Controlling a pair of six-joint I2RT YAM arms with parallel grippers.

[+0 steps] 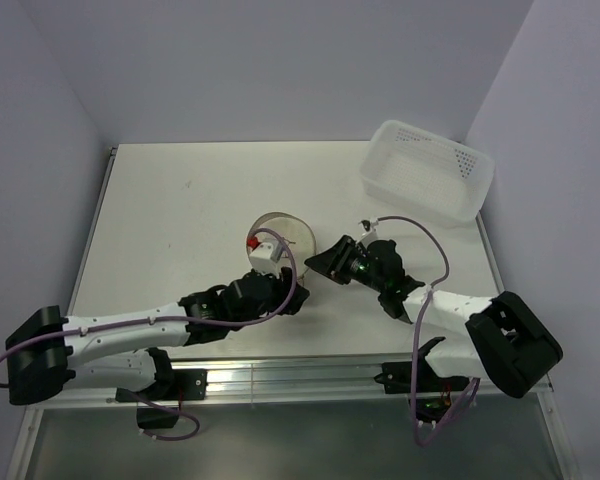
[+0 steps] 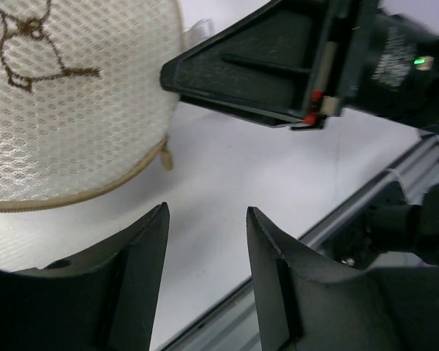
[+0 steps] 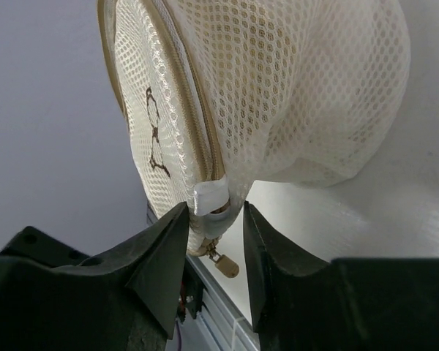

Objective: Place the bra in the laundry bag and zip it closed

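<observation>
The laundry bag point(image 1: 280, 232) is a round cream mesh pouch standing near the middle of the table. Its lid point(image 2: 51, 95) carries a brown bra outline, and a tan zip pull point(image 2: 166, 157) hangs at the lid's edge. My right gripper point(image 3: 215, 206) is open, its jaws standing on either side of the white tab point(image 3: 208, 196) at the end of the zip, with a tan pull point(image 3: 225, 265) dangling just below. My left gripper point(image 2: 206, 208) is open over bare table beside the bag, holding nothing. The bra is out of view.
A white perforated plastic basket point(image 1: 430, 170) stands at the back right corner. The table's metal front rail point(image 2: 336, 219) runs in front of both grippers. The two grippers are close together, the right one point(image 2: 278, 66) just across from the left.
</observation>
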